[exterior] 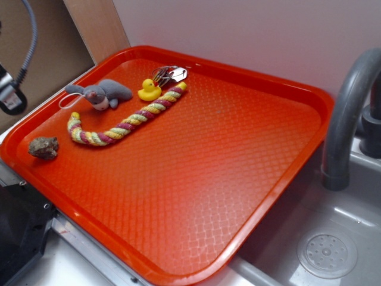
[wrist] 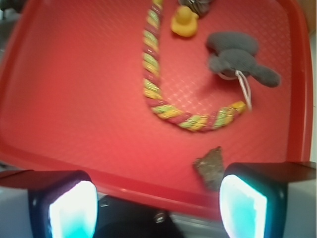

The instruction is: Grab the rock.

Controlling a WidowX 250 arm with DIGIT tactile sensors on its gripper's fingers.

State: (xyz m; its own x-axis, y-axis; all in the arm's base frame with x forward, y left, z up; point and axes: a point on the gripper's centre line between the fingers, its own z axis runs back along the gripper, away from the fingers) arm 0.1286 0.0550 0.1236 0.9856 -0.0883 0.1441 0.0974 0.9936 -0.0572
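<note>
Brightness: both views evenly and brightly lit, colours saturated.
Glare: a pale sheen runs across the middle of the red tray point(exterior: 250, 179) in the exterior view.
Shadows: soft and short beside the rock point(exterior: 43, 147) and the plush toy point(exterior: 101, 93).
Wrist view focus: fairly sharp in the middle; the rope point(wrist: 153, 69) and rock point(wrist: 210, 166) clear.
Pincer: pads point(wrist: 242, 206) glow overexposed cyan-white, near edge out of focus.
Distortion: tray rims bow outward in the wrist view.
</note>
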